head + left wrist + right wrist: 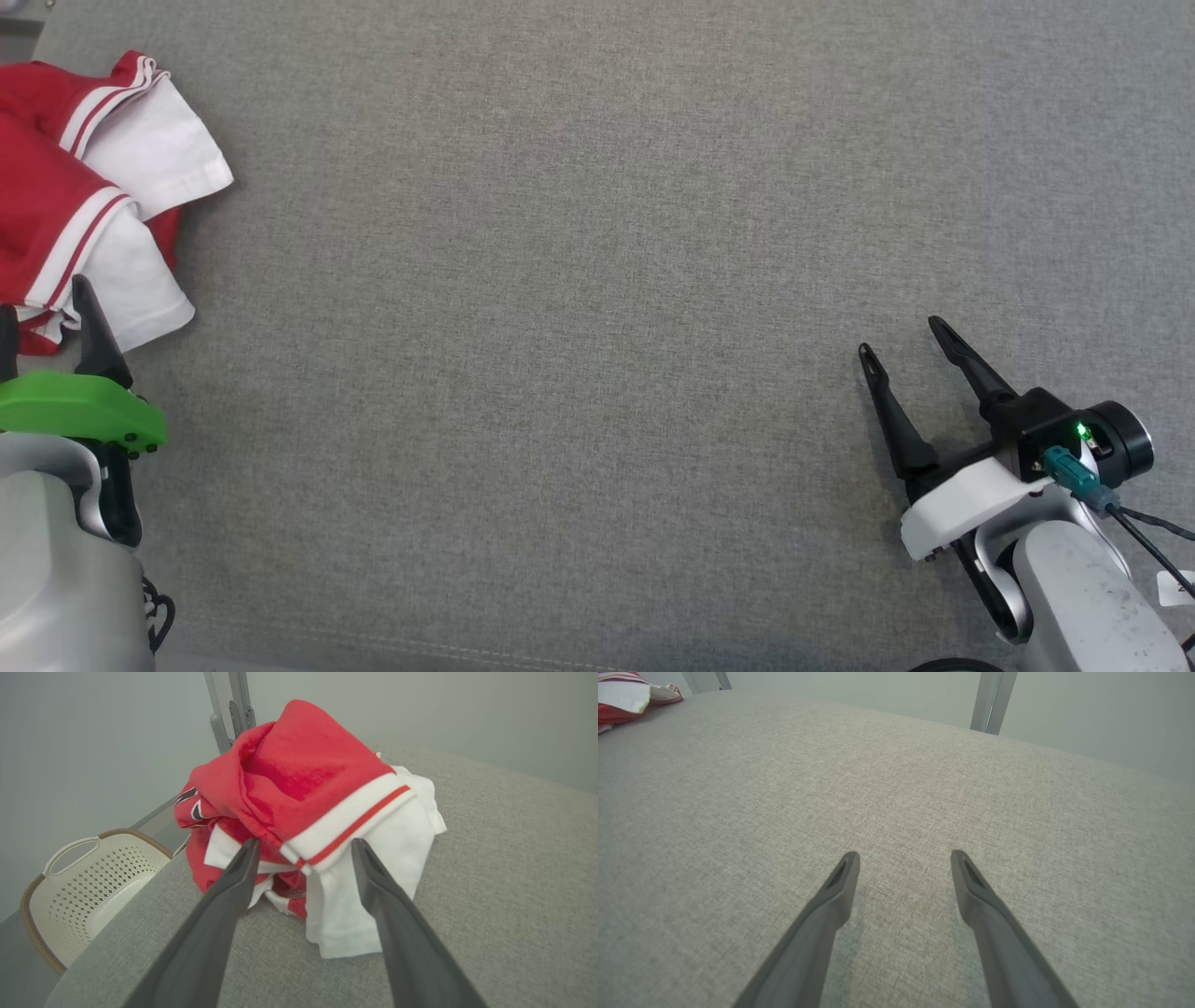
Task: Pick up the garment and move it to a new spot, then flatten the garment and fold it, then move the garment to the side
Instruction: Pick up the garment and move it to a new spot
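Garment (42, 205): red-and-white crumpled heap at 10 o'clock on the grey cloth table (597, 373), by its left edge. A cream perforated basket (70, 891) sits below that edge; its contents can't be told. The heap's long axis runs roughly 12-to-6, with white hems pointing toward 4 o'clock. Left gripper (304, 843) has jaws spread, tips at the near hem, contact unclear. Right gripper (900, 336) at 4 o'clock has jaws spread over bare cloth, well apart from the garment.

a cream perforated basket (117, 872) sits beside the grey fabric-covered table (597, 327).

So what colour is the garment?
The garment is red with white, red-striped bands; best in left wrist view.
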